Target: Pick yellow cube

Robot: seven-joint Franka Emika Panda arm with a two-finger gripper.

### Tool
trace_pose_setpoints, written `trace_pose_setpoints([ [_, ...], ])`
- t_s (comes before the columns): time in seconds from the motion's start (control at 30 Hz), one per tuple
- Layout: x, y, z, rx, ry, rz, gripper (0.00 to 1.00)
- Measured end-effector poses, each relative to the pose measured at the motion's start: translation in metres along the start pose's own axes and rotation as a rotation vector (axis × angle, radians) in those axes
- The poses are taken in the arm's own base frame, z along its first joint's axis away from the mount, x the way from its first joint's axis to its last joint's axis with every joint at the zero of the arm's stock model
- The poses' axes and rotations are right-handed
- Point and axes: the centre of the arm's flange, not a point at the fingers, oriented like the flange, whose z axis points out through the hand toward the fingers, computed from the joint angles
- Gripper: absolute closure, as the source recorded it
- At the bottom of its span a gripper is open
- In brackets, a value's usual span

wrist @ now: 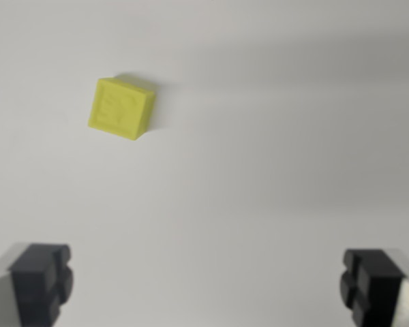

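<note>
A small yellow cube (121, 108) rests on a plain white surface in the upper left of the wrist view, slightly rotated, with an embossed mark on its top face. My gripper (206, 286) is open, its two black fingertips wide apart at the bottom corners of the view. One fingertip (41, 281) shows at the wrist view's left and the other at the wrist view's right. The cube lies well above the fingers, apart from them and closer to the left one. Nothing is between the fingers.
The white surface (273, 177) fills the whole view. A soft shadow band crosses its upper right part.
</note>
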Motion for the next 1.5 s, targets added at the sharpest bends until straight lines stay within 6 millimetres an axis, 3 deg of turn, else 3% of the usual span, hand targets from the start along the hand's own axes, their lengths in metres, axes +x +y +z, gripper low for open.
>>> trace_pose_setpoints([
  [0.3, -0.002, -0.003, 0.006, -0.003, -0.001, 0.011, 0.00],
  [1.5, -0.024, -0.031, 0.097, -0.021, -0.006, 0.090, 0.00],
])
